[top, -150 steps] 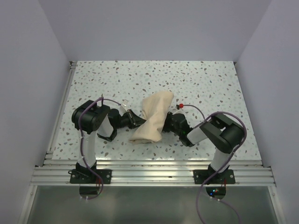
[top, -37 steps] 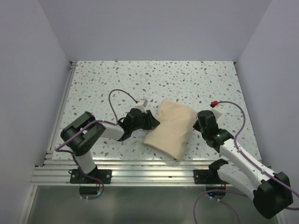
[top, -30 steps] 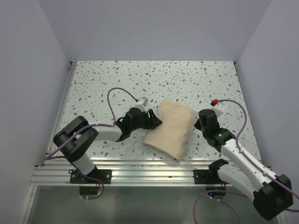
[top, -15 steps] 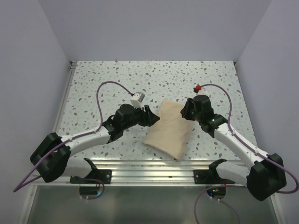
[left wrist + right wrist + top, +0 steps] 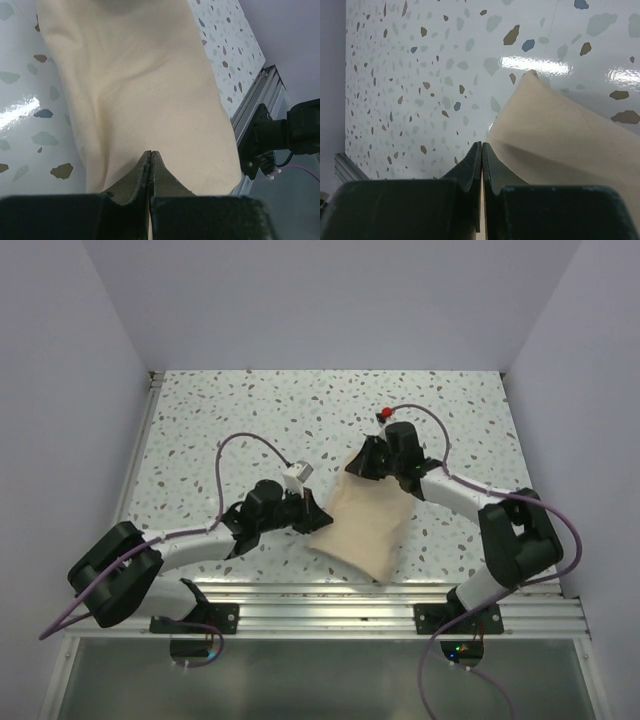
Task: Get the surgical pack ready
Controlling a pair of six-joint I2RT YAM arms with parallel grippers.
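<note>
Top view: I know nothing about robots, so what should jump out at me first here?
A tan cloth bundle lies on the speckled table, towards its near edge. It is not pinched: the left gripper is shut on nothing above its left part, and the right gripper is shut on nothing above its far end, whose corner the right wrist view shows lying on the table.

Speckled white table, aluminium rail along its near edge.
</note>
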